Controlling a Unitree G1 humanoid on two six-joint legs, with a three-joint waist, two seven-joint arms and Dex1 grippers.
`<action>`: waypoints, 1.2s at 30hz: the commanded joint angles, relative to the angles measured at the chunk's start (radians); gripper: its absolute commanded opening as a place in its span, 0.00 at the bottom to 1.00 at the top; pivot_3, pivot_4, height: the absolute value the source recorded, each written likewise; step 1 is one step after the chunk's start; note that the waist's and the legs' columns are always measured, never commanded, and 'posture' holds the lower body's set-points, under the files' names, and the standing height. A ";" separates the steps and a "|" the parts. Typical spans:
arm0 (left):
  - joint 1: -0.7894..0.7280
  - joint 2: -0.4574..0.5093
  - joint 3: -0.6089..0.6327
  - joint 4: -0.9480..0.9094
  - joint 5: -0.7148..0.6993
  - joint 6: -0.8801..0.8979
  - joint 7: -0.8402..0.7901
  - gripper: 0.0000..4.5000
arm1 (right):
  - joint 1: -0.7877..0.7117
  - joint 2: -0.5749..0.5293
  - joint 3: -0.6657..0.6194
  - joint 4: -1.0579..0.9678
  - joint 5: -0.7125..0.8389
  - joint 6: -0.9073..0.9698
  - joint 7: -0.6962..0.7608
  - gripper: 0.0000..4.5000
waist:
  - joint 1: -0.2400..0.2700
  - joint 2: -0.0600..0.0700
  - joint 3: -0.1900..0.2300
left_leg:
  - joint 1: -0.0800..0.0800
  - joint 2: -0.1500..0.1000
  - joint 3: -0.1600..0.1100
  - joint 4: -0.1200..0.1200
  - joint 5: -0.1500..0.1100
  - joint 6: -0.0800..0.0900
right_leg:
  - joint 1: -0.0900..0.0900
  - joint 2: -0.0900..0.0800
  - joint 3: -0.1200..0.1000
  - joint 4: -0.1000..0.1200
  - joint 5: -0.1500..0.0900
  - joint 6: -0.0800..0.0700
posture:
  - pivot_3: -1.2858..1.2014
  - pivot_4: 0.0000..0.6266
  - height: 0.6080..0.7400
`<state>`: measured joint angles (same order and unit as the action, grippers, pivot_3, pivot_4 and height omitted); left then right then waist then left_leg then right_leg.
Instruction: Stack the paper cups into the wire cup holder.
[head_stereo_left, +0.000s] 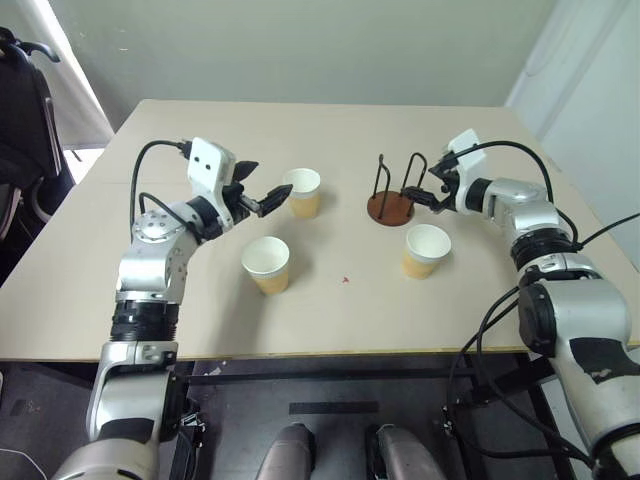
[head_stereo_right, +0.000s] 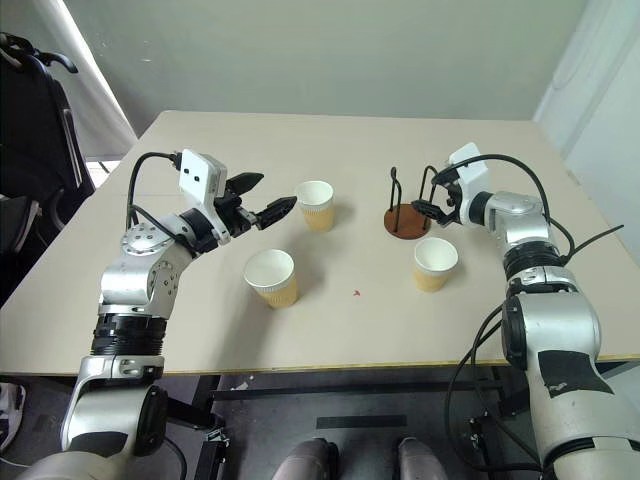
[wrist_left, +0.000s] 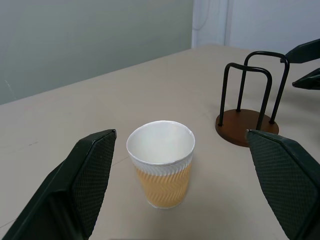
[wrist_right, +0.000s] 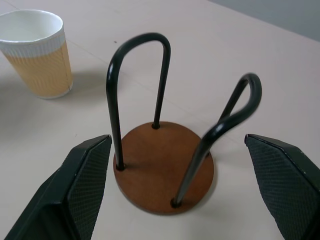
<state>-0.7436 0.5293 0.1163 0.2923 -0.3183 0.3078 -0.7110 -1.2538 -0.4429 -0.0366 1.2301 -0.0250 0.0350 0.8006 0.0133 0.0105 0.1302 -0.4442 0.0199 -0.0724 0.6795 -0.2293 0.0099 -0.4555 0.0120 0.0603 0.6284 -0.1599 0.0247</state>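
From the head camera, a pale beige table (head_stereo_left: 330, 320) fills the middle of the room, with a grey-green wall behind it, a white panel at the far right and a dark chair (head_stereo_left: 25, 110) off the left edge. A tiny red speck (head_stereo_left: 346, 280) marks the tabletop. Three paper cups stand upright on it, well apart — the far cup (head_stereo_left: 303, 192), the near cup (head_stereo_left: 267, 264) and the right-hand cup (head_stereo_left: 426, 250). The wire cup holder (head_stereo_left: 392, 196) stands empty between the far cup and the right-hand cup. The left gripper (head_stereo_left: 262, 186) hovers just beside the far cup, jaws spread wide and gripping nothing. The right gripper (head_stereo_left: 436, 185) sits at the holder's right side, jaws also spread, nothing in them.

From the left wrist, the far cup (wrist_left: 161, 170) stands between the two black fingers (wrist_left: 80, 180), clear of both; its sleeve shows a yellow zigzag pattern. The holder (wrist_left: 247, 127) is beyond it — black wire loops on a brown disc.

From the right wrist, the holder (wrist_right: 162, 167) sits between the wide-apart fingers (wrist_right: 85, 185), untouched, and a cup (wrist_right: 37, 52) stands farther back.

No readable writing or brand shows anywhere.
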 joint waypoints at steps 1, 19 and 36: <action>-0.010 0.013 0.020 -0.036 0.001 -0.012 0.007 1.00 | -0.036 0.004 -0.004 -0.007 -0.003 -0.025 -0.029 0.93 | 0.000 0.000 0.000 | 0.000 0.000 0.000 0.000 0.000 0.000 | 0.000 0.000 0.000 0.000 0.000 0.000 | 0.52 0.24 1.00; -0.003 0.018 0.015 -0.040 0.005 -0.012 0.010 1.00 | -0.034 0.009 -0.012 -0.025 0.009 -0.049 0.018 0.01 | 0.000 0.000 0.000 | 0.000 0.000 0.000 0.000 0.000 0.000 | 0.000 0.000 0.000 0.000 0.000 -0.001 | 0.52 0.24 1.00; 0.028 0.108 -0.059 -0.062 0.032 0.004 -0.172 1.00 | 0.101 -0.029 0.002 -0.528 0.134 0.327 0.315 0.01 | 0.000 0.000 0.000 | -0.001 0.000 0.000 -0.002 0.000 -0.002 | -0.002 0.000 0.000 0.000 -0.002 -0.004 | 0.52 0.24 1.00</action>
<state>-0.7150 0.6200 0.0591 0.2802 -0.2815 0.3129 -0.8591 -1.1530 -0.4552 -0.0275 0.7887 0.0753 0.3210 1.1150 0.0132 0.0105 0.1302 -0.4455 0.0200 -0.0725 0.6779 -0.2291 0.0080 -0.4578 0.0123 0.0598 0.6287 -0.1623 0.0205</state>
